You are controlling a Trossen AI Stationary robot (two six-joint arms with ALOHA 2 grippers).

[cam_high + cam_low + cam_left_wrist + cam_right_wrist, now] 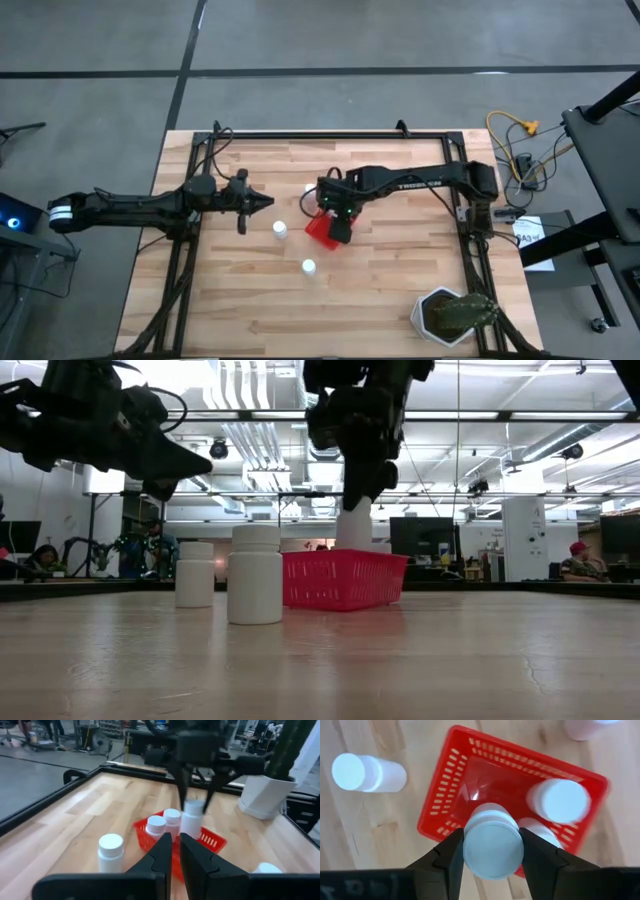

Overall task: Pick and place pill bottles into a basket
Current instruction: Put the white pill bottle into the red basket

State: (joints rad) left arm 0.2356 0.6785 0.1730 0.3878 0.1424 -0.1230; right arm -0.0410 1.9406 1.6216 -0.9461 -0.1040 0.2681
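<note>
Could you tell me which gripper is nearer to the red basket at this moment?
The right gripper is nearer: it hangs directly over the basket, shut on a pill bottle. The left gripper, shut and empty, waits off to the basket's side.

From overhead I see the wooden table [350, 290] evenly lit, with only faint, soft shadows under the arms. At table height, bright ceiling lights [250, 430] across the top of the frame wash out to white, turning both arms into dark silhouettes, and the near tabletop is softly blurred. In my left wrist camera the foreground fingers [162, 852] are out of focus. My right wrist camera shows glare inside the red basket [485, 775], with blurred frame edges
</note>
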